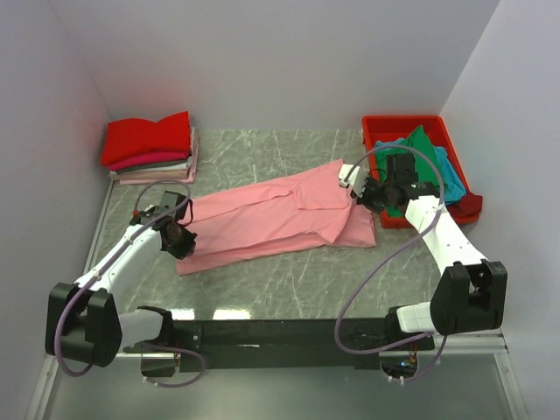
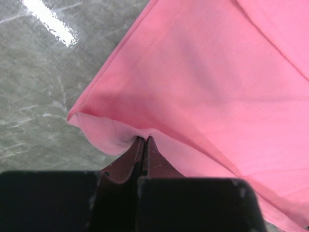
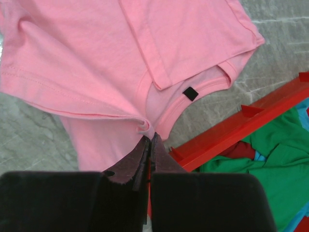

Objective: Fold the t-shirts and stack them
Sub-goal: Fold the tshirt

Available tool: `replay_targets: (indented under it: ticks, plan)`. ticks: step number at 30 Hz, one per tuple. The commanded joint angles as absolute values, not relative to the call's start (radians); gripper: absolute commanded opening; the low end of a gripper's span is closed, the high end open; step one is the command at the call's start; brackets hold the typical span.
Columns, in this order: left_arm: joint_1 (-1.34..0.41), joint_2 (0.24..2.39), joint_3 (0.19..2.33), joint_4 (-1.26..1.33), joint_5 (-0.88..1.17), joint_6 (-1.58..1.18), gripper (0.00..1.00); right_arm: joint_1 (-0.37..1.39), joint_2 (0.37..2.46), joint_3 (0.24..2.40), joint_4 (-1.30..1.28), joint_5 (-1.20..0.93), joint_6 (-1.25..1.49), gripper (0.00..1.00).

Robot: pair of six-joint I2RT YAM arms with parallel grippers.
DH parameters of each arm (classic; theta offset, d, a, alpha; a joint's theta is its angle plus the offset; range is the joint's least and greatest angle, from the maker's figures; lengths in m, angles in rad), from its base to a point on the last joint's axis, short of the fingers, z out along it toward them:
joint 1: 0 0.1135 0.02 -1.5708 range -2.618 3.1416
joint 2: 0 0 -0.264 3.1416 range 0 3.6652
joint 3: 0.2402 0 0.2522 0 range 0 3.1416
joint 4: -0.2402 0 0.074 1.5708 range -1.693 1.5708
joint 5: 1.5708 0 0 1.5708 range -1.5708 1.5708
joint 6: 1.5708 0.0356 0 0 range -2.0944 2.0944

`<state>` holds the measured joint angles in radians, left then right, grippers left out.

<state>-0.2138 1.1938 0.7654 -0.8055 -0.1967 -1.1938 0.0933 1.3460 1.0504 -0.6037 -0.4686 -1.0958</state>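
A light pink t-shirt (image 1: 280, 214) lies lengthwise across the table, partly folded, its dark neck label (image 3: 190, 93) showing at the collar. My left gripper (image 1: 184, 238) is shut on the shirt's hem edge (image 2: 113, 137) at the left end. My right gripper (image 1: 366, 194) is shut on a bunched edge (image 3: 147, 126) beside the collar at the right end. A stack of folded t-shirts (image 1: 150, 147), red on top, sits at the back left. Green (image 1: 418, 149) and teal-blue (image 1: 451, 179) t-shirts lie in the red bin (image 1: 398, 125).
The red plastic bin's wall (image 3: 231, 130) runs close to the right of my right gripper. White walls close in the table on the left, back and right. Grey marble tabletop (image 1: 289, 284) shows in front of the shirt.
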Motion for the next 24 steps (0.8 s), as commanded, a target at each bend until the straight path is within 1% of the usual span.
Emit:
replay_targets:
  ticks: [1,16,24]
  plan:
    - [-0.198,1.218,0.814,-0.772,-0.189,-1.157,0.00,0.074,1.367,1.112,-0.535,-0.477,-1.055,0.00]
    - [-0.172,1.344,0.876,-0.721,-0.187,-1.112,0.00,0.067,1.494,1.196,-0.482,-0.494,-0.980,0.00]
    - [-0.163,1.393,0.885,-0.709,-0.195,-1.098,0.00,0.067,1.577,1.261,-0.508,-0.502,-0.986,0.00]
